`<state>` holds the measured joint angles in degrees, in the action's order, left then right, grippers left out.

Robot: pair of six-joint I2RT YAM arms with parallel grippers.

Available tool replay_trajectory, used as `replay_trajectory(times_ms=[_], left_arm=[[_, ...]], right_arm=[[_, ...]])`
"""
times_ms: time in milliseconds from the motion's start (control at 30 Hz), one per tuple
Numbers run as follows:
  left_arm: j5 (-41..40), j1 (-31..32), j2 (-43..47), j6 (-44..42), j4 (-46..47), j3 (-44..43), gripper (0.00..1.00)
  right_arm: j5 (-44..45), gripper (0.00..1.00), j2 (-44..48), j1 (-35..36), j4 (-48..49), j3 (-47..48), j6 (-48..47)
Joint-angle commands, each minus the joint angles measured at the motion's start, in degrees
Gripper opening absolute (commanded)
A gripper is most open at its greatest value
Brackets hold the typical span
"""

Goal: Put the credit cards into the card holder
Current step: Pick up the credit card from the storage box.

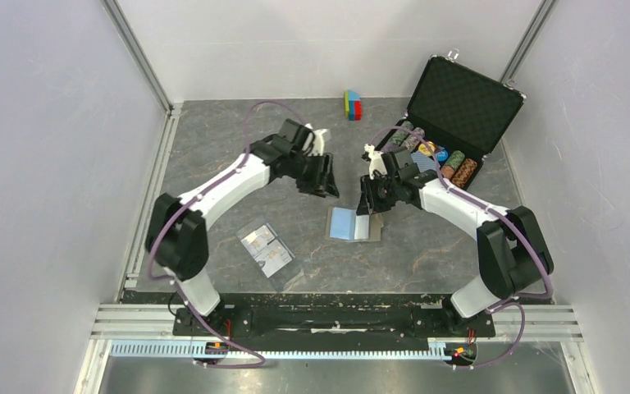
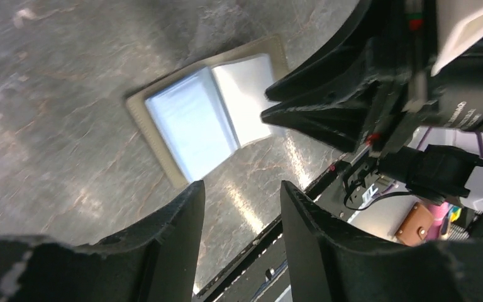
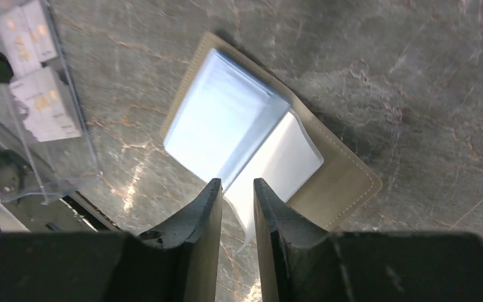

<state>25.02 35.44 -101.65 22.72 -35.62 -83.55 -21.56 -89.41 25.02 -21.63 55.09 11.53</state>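
Observation:
The card holder (image 1: 353, 223) lies open and flat on the table, taupe outside with light blue sleeves; it also shows in the left wrist view (image 2: 192, 123) and the right wrist view (image 3: 346, 182). Whitish credit cards (image 1: 267, 249) lie inside a clear plastic case to its left, also in the right wrist view (image 3: 41, 104). My right gripper (image 3: 237, 184) hangs just over the holder's right edge (image 1: 367, 205), jaws a narrow gap apart, with a pale sleeve corner showing in the gap. My left gripper (image 2: 242, 189) is open and empty, above the table beyond the holder (image 1: 326, 187).
An open black chip briefcase (image 1: 451, 123) stands at the back right. A small stack of coloured blocks (image 1: 353, 104) is at the back centre. Metal rails (image 1: 336, 324) run along the near edge, and walls close in both sides.

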Motion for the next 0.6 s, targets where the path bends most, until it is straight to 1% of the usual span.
replay_trajectory(times_ms=[0,200,300,433,567], left_arm=[[2.22,-5.11,7.15,3.86,1.60,7.32,0.55],[0.78,-11.59,14.93,2.32,-1.34,16.36,0.57],[-3.90,-11.97,17.46,-2.43,-6.26,17.94,0.60],[-9.91,-12.04,19.29,-7.55,-11.82,19.75,0.61],[-12.58,-12.01,20.73,-9.77,-14.36,21.19,0.61]], right_arm=[[-2.90,0.29,1.55,0.25,-0.70,4.10,-0.20],[-5.82,0.37,0.10,2.40,-0.79,7.76,-0.43],[-7.92,0.41,-1.54,4.62,-1.00,9.92,-0.46],[-12.06,0.44,-4.22,8.64,-0.83,12.47,-0.12],[-16.22,0.47,-7.69,12.73,-1.22,14.70,-0.60]])
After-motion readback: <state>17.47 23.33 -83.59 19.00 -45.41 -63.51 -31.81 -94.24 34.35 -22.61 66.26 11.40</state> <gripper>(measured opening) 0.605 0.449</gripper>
